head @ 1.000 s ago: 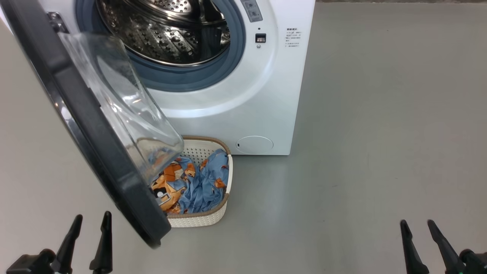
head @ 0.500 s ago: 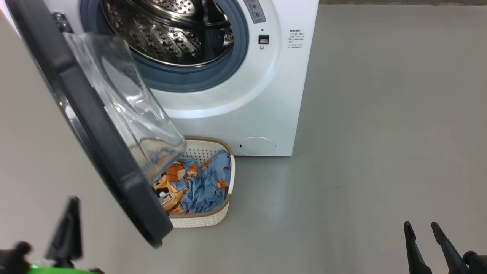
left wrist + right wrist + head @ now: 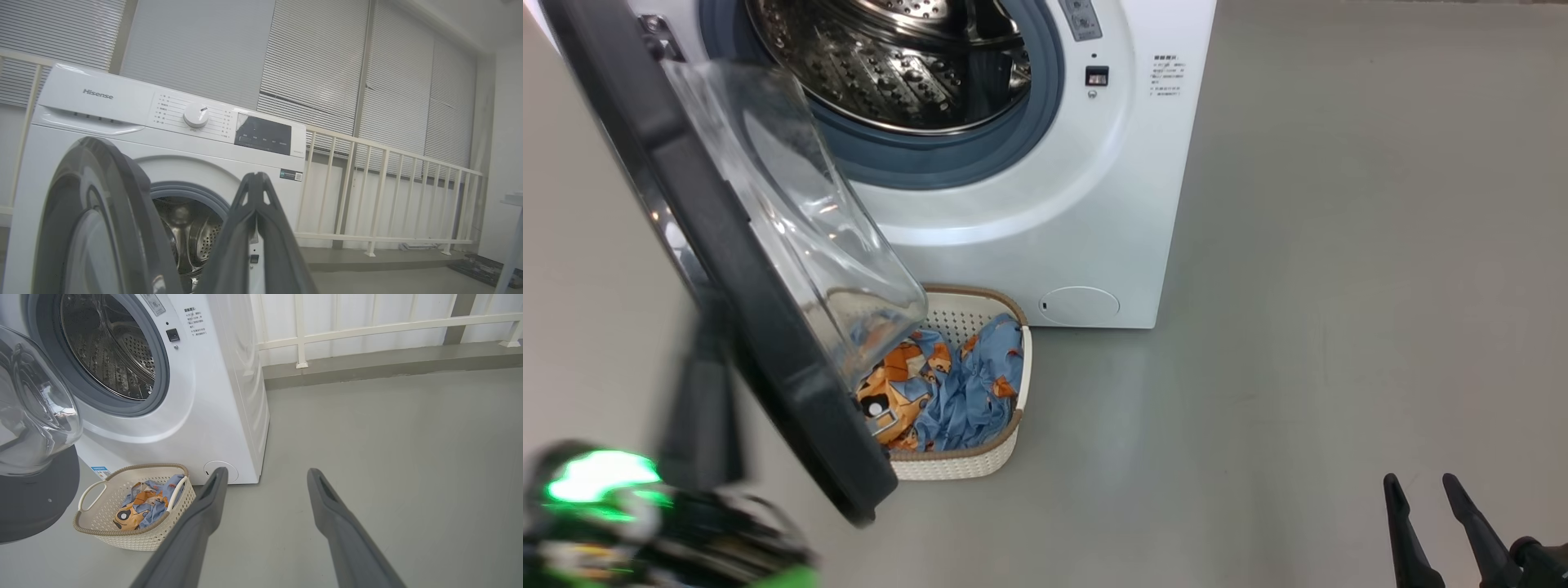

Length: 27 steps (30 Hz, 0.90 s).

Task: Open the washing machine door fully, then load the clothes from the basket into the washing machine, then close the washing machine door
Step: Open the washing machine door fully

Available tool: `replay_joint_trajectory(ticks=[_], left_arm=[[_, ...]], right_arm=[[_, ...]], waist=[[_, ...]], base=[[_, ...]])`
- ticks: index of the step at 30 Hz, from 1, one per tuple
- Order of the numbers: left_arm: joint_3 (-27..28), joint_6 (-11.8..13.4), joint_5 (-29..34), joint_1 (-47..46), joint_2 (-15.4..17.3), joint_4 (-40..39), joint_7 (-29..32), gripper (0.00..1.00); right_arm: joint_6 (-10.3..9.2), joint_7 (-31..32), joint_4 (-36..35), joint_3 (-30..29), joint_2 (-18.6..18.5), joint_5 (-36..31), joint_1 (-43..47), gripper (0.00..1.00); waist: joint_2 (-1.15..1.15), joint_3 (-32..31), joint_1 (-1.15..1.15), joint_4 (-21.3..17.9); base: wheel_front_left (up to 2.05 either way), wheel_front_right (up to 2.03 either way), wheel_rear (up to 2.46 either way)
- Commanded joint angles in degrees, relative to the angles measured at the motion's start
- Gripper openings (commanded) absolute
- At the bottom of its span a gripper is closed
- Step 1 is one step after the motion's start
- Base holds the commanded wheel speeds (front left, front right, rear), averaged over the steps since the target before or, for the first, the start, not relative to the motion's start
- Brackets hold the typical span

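Note:
The white washing machine [image 3: 1094, 204] stands with its steel drum [image 3: 890, 57] exposed. Its door [image 3: 727, 269], a black ring with a bulging glass bowl, swings out partway toward me and overhangs the basket [image 3: 988, 457]. Light blue and orange clothes [image 3: 956, 392] lie in that basket on the floor in front of the machine. My left gripper [image 3: 707, 327], blurred, is raised just left of the door's outer face, apparently clear of it; in the left wrist view its fingers [image 3: 255, 181] are pressed together, holding nothing. My right gripper [image 3: 1421, 486] is open, low at the right.
Grey floor [image 3: 1339, 286] spreads wide to the machine's right. A white railing [image 3: 367, 326] and window blinds [image 3: 318, 61] run behind the machine. In the right wrist view the basket [image 3: 130, 535] sits left of my right gripper [image 3: 265, 473].
My left gripper has shut and risen from the lower left corner up along the door's outer side. The head camera has shifted slightly. The right gripper has stayed put.

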Motion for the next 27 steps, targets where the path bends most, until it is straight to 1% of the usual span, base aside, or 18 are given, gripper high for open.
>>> replay_joint_trajectory(ticks=[1,2,4,6,8,9,10,12,16,21,27], left_arm=[[-0.61,-0.09,-0.41,-0.37,1.72,-1.84,-0.29,0.00],[-3.58,-0.09,-1.32,0.02,1.86,-1.82,-0.29,0.00],[-8.85,-0.09,-1.72,0.66,3.15,0.15,-0.29,0.00],[-13.11,-0.09,-3.81,1.07,2.78,3.37,-0.29,0.00],[-16.29,-0.09,-3.74,0.95,3.62,8.02,-0.29,0.00],[-17.05,-0.09,-4.72,0.96,3.10,10.27,-0.29,0.00],[-17.63,-0.09,-4.53,0.76,3.36,12.76,-0.29,0.00],[-17.38,-0.09,-5.21,0.18,2.57,16.66,-0.29,0.00],[-14.94,-0.09,-6.41,-1.25,1.29,22.67,-0.29,0.00],[-12.02,-0.09,-7.18,-2.45,0.59,26.96,-0.29,0.00],[-8.90,-0.09,-7.82,-3.36,0.40,29.99,-0.29,0.00]], right_arm=[[0.35,-0.70,-1.50,1.40,-0.62,-0.76,-0.82,1.00],[0.35,-0.70,-1.52,1.41,-0.57,-0.76,-0.88,1.00],[0.35,-0.70,-1.57,1.54,-0.33,-0.91,-1.01,1.00],[0.35,-0.70,-1.58,1.71,-0.12,-1.08,-1.18,1.00],[0.35,-0.70,-1.47,1.90,0.05,-1.17,-1.34,1.00],[0.35,-0.70,-1.35,2.04,0.11,-1.15,-1.42,1.00],[0.35,-0.70,-1.22,2.16,0.17,-1.09,-1.50,1.00],[0.35,-0.70,-1.04,2.24,0.24,-1.04,-1.65,1.00],[0.35,-0.70,-0.77,2.17,0.42,-1.06,-1.68,1.00],[0.35,-0.70,-0.77,2.04,0.61,-1.09,-1.53,1.00],[0.35,-0.70,-0.77,2.01,0.61,-0.98,-1.64,1.00]], waist=[[0.00,0.16,0.00,-0.01],[0.00,0.28,0.00,0.02],[0.00,0.54,0.00,0.00],[0.00,0.76,0.00,-0.04],[0.00,0.83,0.00,-0.14],[0.00,0.91,0.00,-0.19],[0.00,0.92,0.00,-0.26],[0.00,1.03,0.00,-0.31],[0.00,1.06,0.00,-0.28],[0.00,0.89,0.00,-0.19],[0.00,0.83,0.00,0.21]], base=[[0.00,0.00,0.00],[0.00,0.00,0.00],[0.00,0.00,0.00],[0.00,0.00,0.00],[0.00,0.00,0.00],[0.00,0.00,0.00],[0.00,0.00,0.00],[0.00,0.00,0.00],[0.00,0.00,0.00],[0.00,0.00,0.00],[0.00,0.00,0.00]])
